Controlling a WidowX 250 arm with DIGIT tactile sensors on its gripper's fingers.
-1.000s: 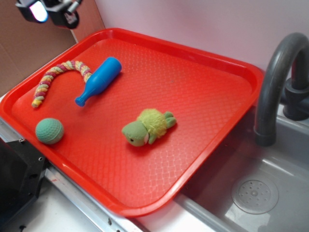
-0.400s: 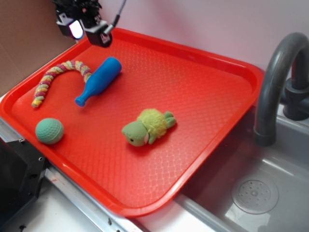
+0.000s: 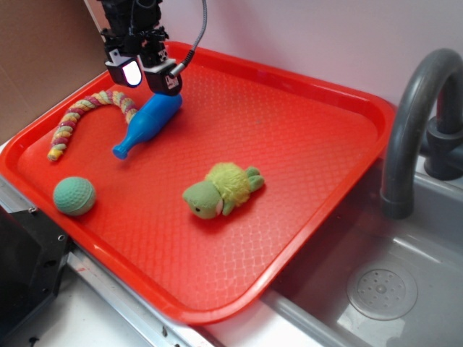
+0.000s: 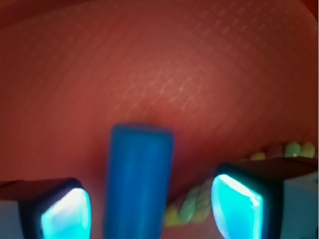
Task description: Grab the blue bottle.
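Gripper [image 3: 148,74] at upper left of the exterior frame, fingers spread apart, hanging over the wide base end of the blue bottle [image 3: 147,121]. The pads do not touch the bottle. Wrist view: gripper [image 4: 149,209] pads glow cyan at lower left and lower right of frame, blue bottle [image 4: 138,179] standing up between them at lower centre, flat base end toward the top, a gap on each side of it. Image is blurred.

Nearest the camera, exterior view: dark unit at lower left corner, pale strip of desk [image 3: 79,318] along the bottom edge. Red tray [image 3: 289,144] fills most of the frame, textured floor, raised rim.

On the tray, front to back:
- green ball [image 3: 74,196], lower left, near the front rim.
- plush turtle [image 3: 221,189], centre of frame, head toward lower left, well apart from the bottle.
- blue bottle, upper left, lying flat on a diagonal, narrow neck pointing lower left, base upper right under the gripper.
- braided rope toy [image 3: 83,117], curved, left of the bottle, one end just beside the bottle body. Also seen at right of the wrist frame as braided rope toy [image 4: 279,152], pale strands behind the right pad.

Right side: grey sink [image 3: 405,267] with round drain, grey faucet [image 3: 416,123] arching above it. Pale wall behind the tray.
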